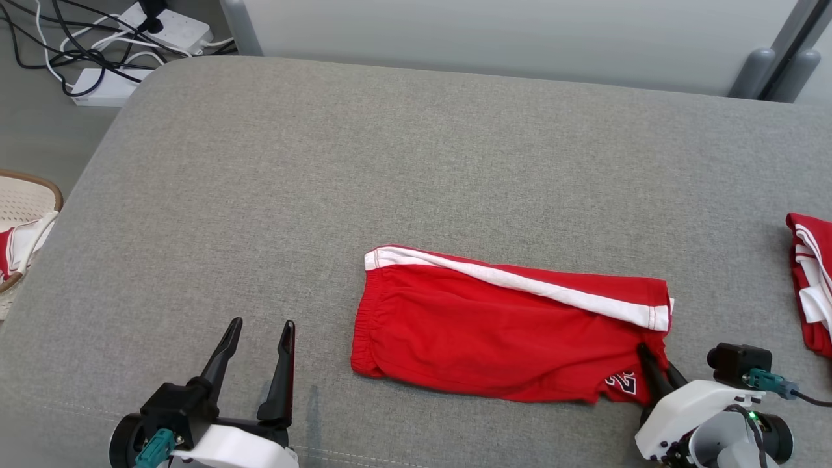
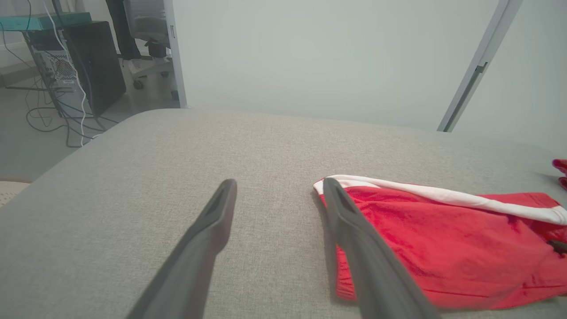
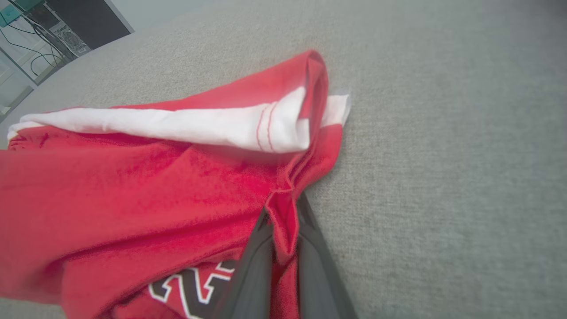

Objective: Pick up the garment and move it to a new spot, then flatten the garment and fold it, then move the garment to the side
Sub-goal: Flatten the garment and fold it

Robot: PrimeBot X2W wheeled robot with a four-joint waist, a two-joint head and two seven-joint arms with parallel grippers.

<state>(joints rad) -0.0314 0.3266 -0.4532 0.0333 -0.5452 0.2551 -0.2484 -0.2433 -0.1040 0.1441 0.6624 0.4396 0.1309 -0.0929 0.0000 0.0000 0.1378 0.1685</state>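
The right gripper (image 1: pixel 656 367) is pinching shut on a thin hem fold at the right end of the red shorts (image 1: pixel 494 331) lying on the grey cushion (image 1: pixel 390 162), while the left gripper (image 1: pixel 262 325) is hovering wide open nearby, so a one-sided pull is likely risking slippage or unfolding.

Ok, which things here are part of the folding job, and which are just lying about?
Job: shorts; right gripper, shut on their hem corner; left gripper, open; grey surface.

Lying about: second red garment at the right edge; basket; power strips.
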